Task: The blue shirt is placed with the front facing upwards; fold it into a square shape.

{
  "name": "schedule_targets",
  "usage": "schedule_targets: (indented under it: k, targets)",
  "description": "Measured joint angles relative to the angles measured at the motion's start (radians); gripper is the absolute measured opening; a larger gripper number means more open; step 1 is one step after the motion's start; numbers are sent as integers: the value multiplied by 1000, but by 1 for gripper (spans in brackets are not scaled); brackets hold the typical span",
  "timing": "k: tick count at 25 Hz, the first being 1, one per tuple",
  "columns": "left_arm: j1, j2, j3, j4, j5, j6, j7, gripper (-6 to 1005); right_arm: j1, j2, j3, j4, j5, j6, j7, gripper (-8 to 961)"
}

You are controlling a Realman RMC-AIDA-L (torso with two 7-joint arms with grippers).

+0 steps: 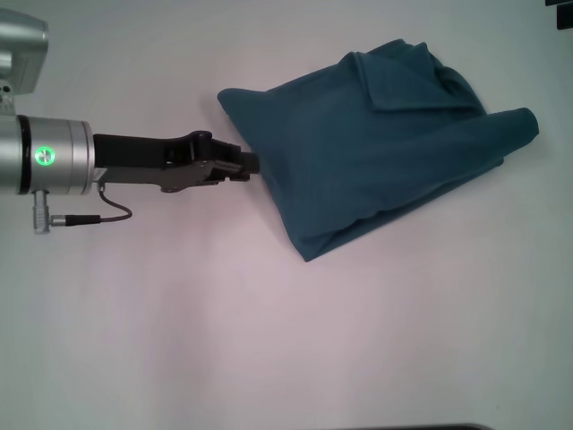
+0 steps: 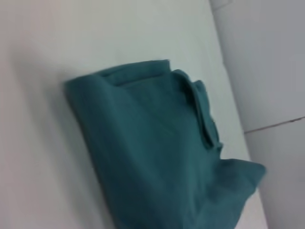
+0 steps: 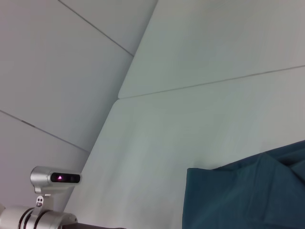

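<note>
One gripper is at work: the left gripper (image 1: 253, 167) reaches in from the robot's left, low over the table (image 1: 179, 313), with its dark fingertips right at the near-left edge of the blue shirt (image 1: 376, 152). The jaws are nearly shut, but whether they hold the hem cannot be told, since the tip sits against the dark cloth and hides the gap. The reach along the tabletop suggests it is there either to catch that edge for another fold or to let it go after one.

The shirt lies right of centre as a bundled, roughly triangular mass of several layers, plain side showing, with no lettering visible. A flap lies turned over along its far side and a rounded fold bulges at its right end. It is compact but not yet square, so tidying likely remains.

The right gripper's fingertips just show at the top right corner of the head view; its wrist camera looks across the table at a corner of the shirt (image 3: 248, 195).
</note>
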Motion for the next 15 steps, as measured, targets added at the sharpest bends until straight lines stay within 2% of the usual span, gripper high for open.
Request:
schedule_targets:
  k: [7,10,12,15]
  targets:
    - [6,0,-12,1,-5,-27,-49,358,1,2,-2,0,0,0,-3,825]
    - [10,0,-38,1,-8,-29,-52,424,2,2,-2,0,0,0,-3,825]
    - [12,-4,-34,2,-3,-34,-60,468,3,2,-2,0,0,0,-3,825]
    - [11,-26,30,2,11,-86,-85,535,3,2,-2,0,0,-1,-3,825]
